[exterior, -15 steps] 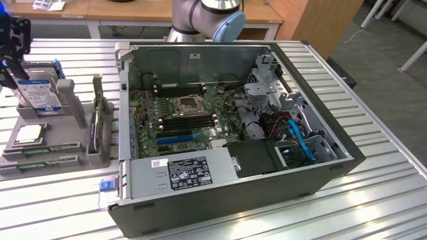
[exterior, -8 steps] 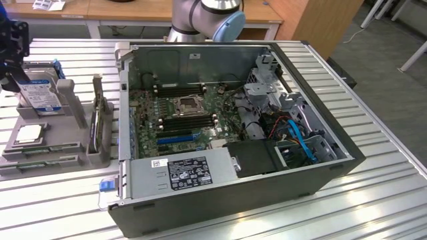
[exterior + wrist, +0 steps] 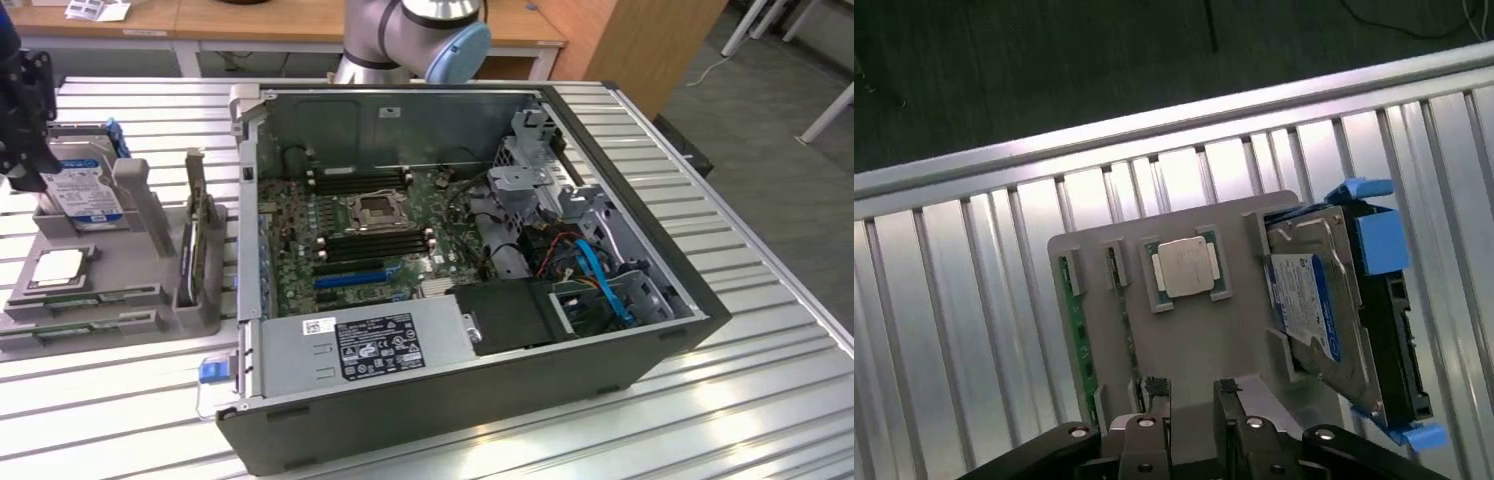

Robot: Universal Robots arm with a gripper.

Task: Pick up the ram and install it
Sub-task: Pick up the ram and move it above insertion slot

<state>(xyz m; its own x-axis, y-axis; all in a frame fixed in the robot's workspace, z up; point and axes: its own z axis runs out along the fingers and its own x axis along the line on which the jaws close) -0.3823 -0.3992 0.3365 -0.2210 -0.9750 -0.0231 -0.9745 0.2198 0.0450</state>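
Exterior, ram: the ram (image 3: 100, 297) stands on edge at the gray tray's (image 3: 147, 200) end opposite the hard drive (image 3: 83, 190).
Exterior, gripper: the gripper (image 3: 24, 170) hangs over the tray's drive end.
Wrist, fingers: the fingers (image 3: 1154, 392) are spread and empty above the tray.
Wrist, relation: the ram's length follows the tray edge, sideways from the fingers.
Room: the bare table (image 3: 954, 330) lies beyond that edge.

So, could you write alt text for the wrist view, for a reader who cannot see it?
The end effector, fingers apart and empty, hangs over a gray holder tray on a slatted table. The tray carries two green ram sticks, a processor chip and a blue-framed hard drive.
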